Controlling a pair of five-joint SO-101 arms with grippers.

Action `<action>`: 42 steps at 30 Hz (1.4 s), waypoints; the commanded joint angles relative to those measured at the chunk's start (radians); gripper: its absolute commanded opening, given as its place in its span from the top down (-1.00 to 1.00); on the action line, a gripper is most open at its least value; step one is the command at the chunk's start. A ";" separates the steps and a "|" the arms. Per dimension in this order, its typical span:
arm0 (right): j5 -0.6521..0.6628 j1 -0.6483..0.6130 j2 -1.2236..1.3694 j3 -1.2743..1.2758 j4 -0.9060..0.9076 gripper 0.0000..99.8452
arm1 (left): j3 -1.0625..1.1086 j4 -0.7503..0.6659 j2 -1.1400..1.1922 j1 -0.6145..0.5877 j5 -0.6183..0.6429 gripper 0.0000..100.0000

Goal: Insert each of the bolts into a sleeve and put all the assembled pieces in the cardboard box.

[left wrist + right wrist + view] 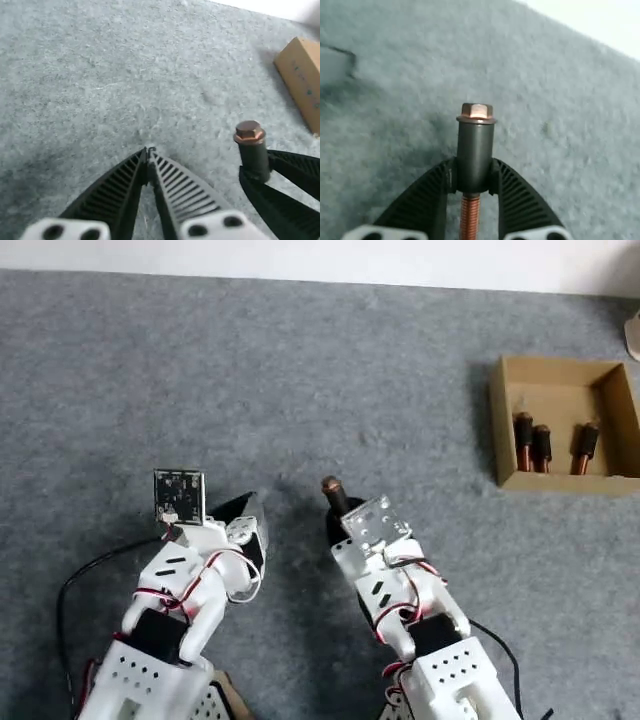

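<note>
The right gripper point(472, 176) is clamped on a dark sleeve point(475, 152) with a copper bolt point(477, 111) through it, held above the grey mat point(300, 380). The left gripper point(148, 152) is pinched closed, empty. Three assembled pieces point(541, 448) lie in the cardboard box point(497, 420).

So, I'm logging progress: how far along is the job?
Done: three assembled pieces lie in the cardboard box. In hand: the right pincer grips a sleeve with a bolt through it. Left: boxing that piece. The left pincer is shut, empty.
</note>
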 commanded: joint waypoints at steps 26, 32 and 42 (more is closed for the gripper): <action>0.048 0.395 0.269 -0.426 0.182 0.99 | 0.143 -0.265 0.007 -0.064 -0.012 0.99; 0.114 0.522 0.498 -0.610 0.182 0.99 | 0.163 -0.267 0.007 -0.042 -0.061 0.99; 0.186 0.668 0.794 -0.940 0.182 0.99 | 0.166 -0.267 0.007 -0.042 -0.061 0.99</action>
